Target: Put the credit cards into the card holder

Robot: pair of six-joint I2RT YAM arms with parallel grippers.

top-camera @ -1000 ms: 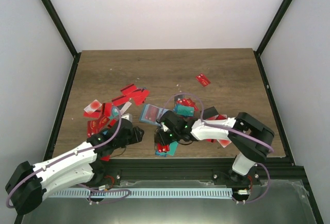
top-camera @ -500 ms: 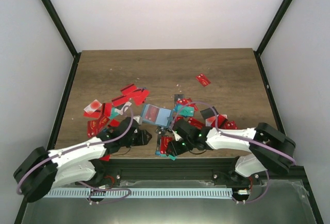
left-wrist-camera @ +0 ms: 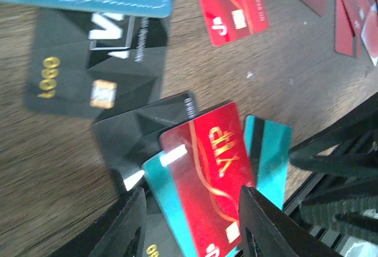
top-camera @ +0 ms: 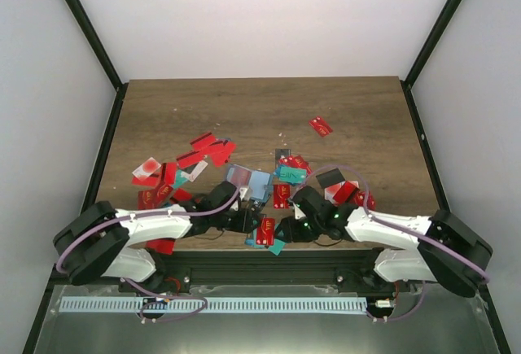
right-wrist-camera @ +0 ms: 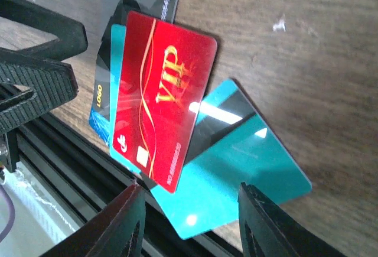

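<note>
Converging on red card (top-camera: 265, 232): left pincer (top-camera: 251, 222), right pincer (top-camera: 285, 230).

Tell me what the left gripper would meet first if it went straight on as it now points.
Most likely the red VIP card, lying atop a teal card directly between the left gripper's spread fingers. Depth is unclear, so it might pass just over it.

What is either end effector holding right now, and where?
Cannot be told: left end effector and right end effector both flank the red VIP card; contact unclear.
</note>
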